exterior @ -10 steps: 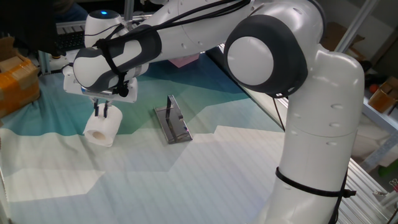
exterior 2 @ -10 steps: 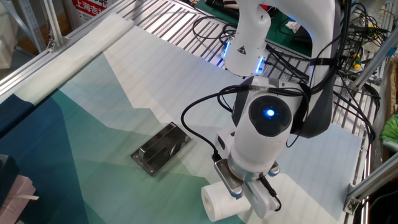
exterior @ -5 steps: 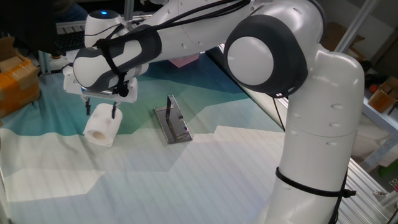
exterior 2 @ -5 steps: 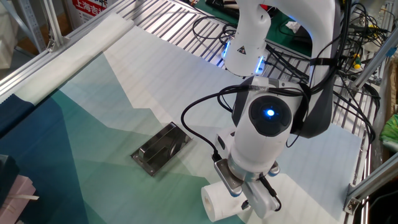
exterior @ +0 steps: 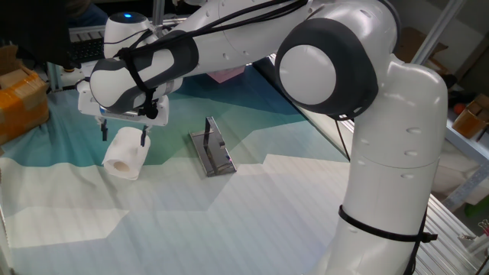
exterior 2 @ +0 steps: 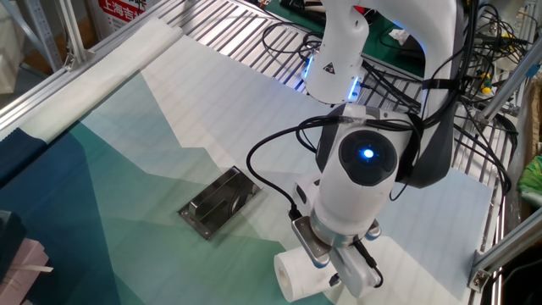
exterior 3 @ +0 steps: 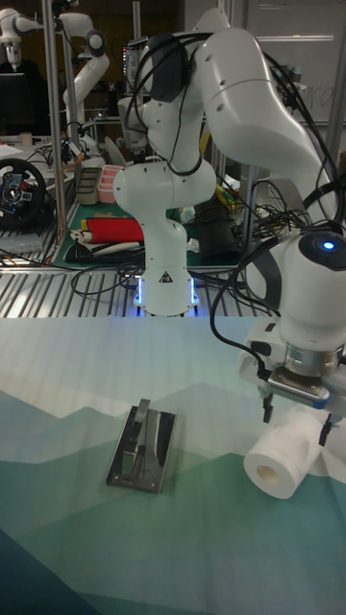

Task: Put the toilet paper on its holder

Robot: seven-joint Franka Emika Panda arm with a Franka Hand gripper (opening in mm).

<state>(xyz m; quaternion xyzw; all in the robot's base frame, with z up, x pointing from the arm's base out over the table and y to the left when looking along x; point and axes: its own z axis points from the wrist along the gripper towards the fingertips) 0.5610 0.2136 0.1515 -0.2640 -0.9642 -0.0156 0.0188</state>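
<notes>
Since a second ago, the two-finger gripper (exterior: 122, 135) has spread wide astride the plump white tissue roll (exterior: 126, 155), lying near the worktop's edge beside the grey metal stand (exterior: 213, 147). Soft, light; grip its flanks gently.

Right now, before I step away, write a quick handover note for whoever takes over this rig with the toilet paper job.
Gripper: open, one of its fingers on each side of the roll, not closed on it.
Roll: lying on its side on the table, tube end facing outward, apart from the holder.
Holder: on the table beside the roll, nothing on its bar.
Done: gripper lined up over the roll.
Left: close on the roll, lift it, carry it to the holder, slide the tube over the bar, let go.
</notes>
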